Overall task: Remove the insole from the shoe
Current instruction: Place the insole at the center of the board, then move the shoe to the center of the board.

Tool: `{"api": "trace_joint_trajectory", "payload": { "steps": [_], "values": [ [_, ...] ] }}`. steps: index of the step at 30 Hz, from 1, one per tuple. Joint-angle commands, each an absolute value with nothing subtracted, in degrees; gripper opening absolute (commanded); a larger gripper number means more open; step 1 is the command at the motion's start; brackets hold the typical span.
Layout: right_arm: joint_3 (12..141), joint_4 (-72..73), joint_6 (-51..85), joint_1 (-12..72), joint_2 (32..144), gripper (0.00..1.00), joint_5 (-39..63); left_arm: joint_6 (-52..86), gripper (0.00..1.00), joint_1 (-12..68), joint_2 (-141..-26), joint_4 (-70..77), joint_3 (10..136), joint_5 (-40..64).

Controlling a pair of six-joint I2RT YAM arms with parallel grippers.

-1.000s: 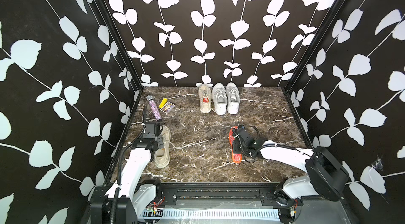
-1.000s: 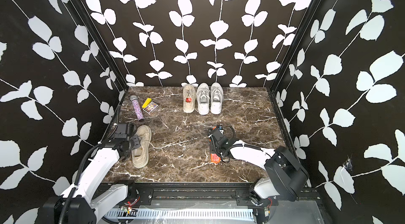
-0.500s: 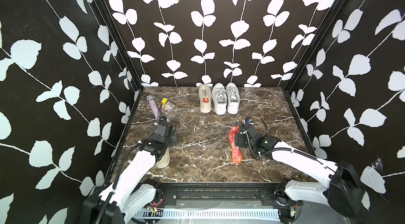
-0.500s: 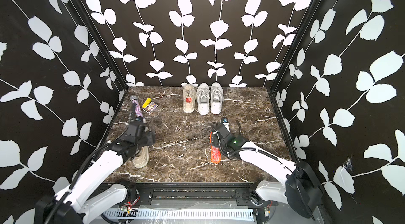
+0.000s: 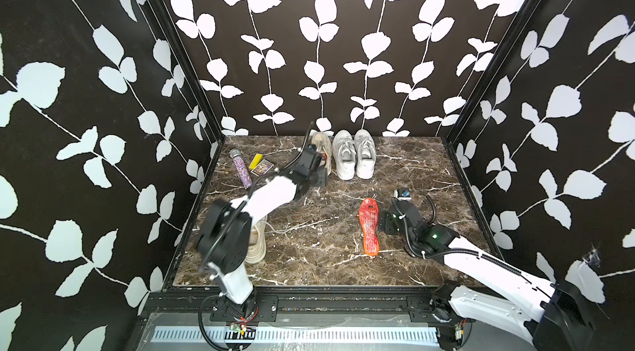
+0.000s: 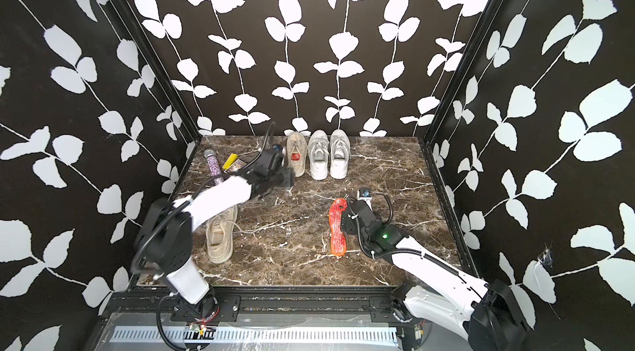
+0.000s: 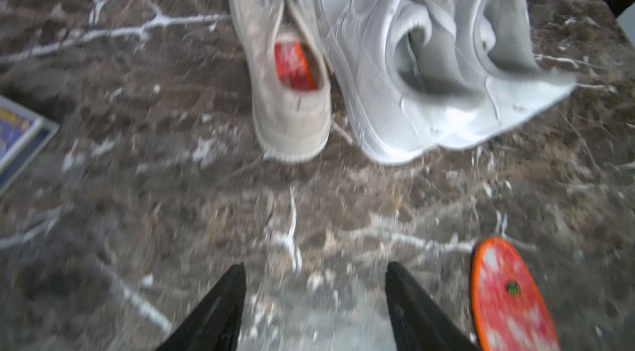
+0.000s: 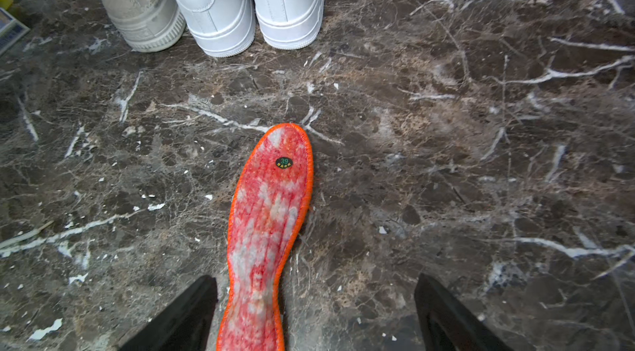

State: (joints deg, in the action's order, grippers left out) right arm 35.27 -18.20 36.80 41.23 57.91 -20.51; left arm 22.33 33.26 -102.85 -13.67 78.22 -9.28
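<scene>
Your right pincer [image 8: 314,284] gapes wide and grips nothing; the red insole [image 8: 271,215] lies flat on the desk [image 8: 446,160] just beside it. Your left pincer [image 7: 314,268], parted and empty, hangs beyond that insole, facing a beige shoe [image 7: 292,119].

Blurred left wrist view, shoes and insole clipped

Motion blur softens the back tan shoe [image 7: 292,91], the white pair [image 7: 429,57] and the bench [image 7: 137,194] veins in the left wrist view. A card [image 7: 17,133] is cut by the frame edge, the loose insole [image 7: 508,297] runs out at a corner, and the left fingers [image 7: 220,311] lose their bases. In a top view the left arm [image 5: 271,194] covers part of the front tan shoe [image 5: 258,246] and of the back one. In the right wrist view one end of the insole, the bases of the right fingers [image 8: 182,315] and the shoes' fronts are cropped. The print under the sticker [image 8: 284,162] number is too small to read.
</scene>
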Motion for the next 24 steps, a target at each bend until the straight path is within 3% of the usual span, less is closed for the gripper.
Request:
{"api": "trace_joint_trajectory", "payload": {
  "steps": [1, 14, 21, 24],
  "values": [
    [34.04, -14.69, 37.97, 41.22, 56.74, 0.89, -18.78, 19.01, 0.66, 32.33, -108.1, -18.98, 88.97, -12.61],
    [32.82, -11.89, 37.84, 41.18, 60.79, 0.89, -15.6, 16.34, 0.52, 25.84, -130.05, -25.92, 116.6, -6.16],
    [33.57, -11.6, 37.63, 41.19, 63.25, 0.89, -15.38, 16.79, 0.5, 25.07, -137.58, -29.28, 123.9, -3.56],
    [33.93, -11.9, 37.44, 41.17, 63.7, 0.9, -15.38, 16.88, 0.43, 24.97, -139.95, -30.87, 126.44, -4.22]
  ]
}}
